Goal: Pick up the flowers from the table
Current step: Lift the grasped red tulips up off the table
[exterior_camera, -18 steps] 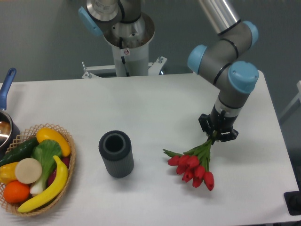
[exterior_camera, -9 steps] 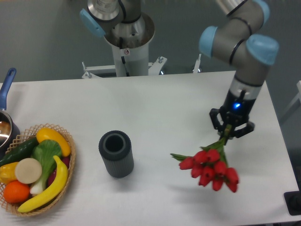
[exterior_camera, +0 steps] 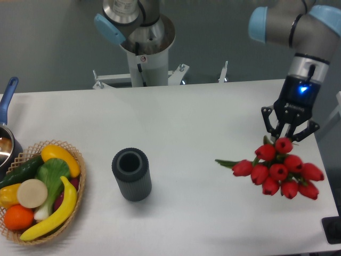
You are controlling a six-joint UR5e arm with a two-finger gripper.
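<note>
The flowers [exterior_camera: 278,168], a bunch of red tulip buds on green stems, hang in the air over the right side of the table [exterior_camera: 181,122], buds pointing toward the camera. My gripper [exterior_camera: 288,134] is shut on the stems just above the buds; the stems are mostly hidden behind the buds. A green leaf sticks out to the left of the bunch. The flowers' shadow lies on the tabletop below them.
A dark ribbed cylinder [exterior_camera: 131,174] stands upright at centre-left. A wicker basket [exterior_camera: 74,205] of toy fruit and vegetables sits at the front left, with a blue-handled pot [exterior_camera: 6,140] behind it. The robot base [exterior_camera: 144,48] stands beyond the far edge.
The gripper has risen and moved right, lifting the flowers off the table; the buds now appear larger and closer to the camera.
</note>
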